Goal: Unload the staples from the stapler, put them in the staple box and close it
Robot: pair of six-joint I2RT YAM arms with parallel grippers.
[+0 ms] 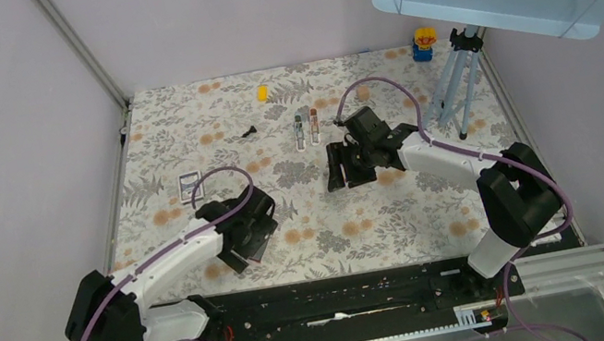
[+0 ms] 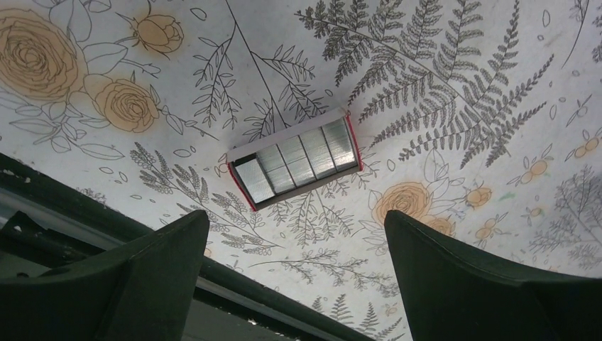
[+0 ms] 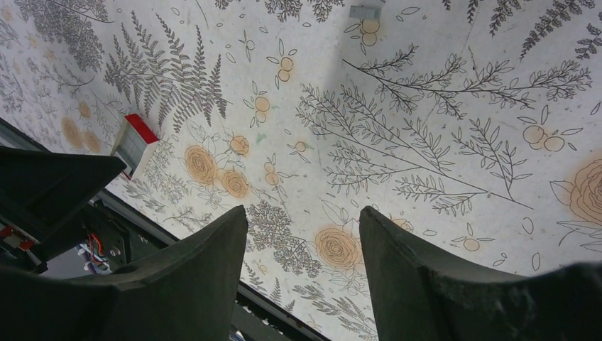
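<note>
Stapler first, and it's a tough spot. From above, a dark upright block (image 1: 336,167) sits right at the tips of the right gripper (image 1: 349,173) mid-table, and I can't tell whether that's the stapler or just a finger. The right wrist view shows those jaws parted, with only the flowered tablecloth (image 3: 426,106) between them and nothing held. A black bulk at that view's left edge is cut off and can't be identified.

Over to the left gripper (image 2: 297,222): spread wide, empty, hovering over the cloth. A red-edged box (image 2: 294,160) of silvery ribbed strips lies just beyond its tips.

Farther back are two slim sticks (image 1: 306,126), a yellow piece (image 1: 262,93) and a small black bit (image 1: 249,130), all too small to name.
</note>
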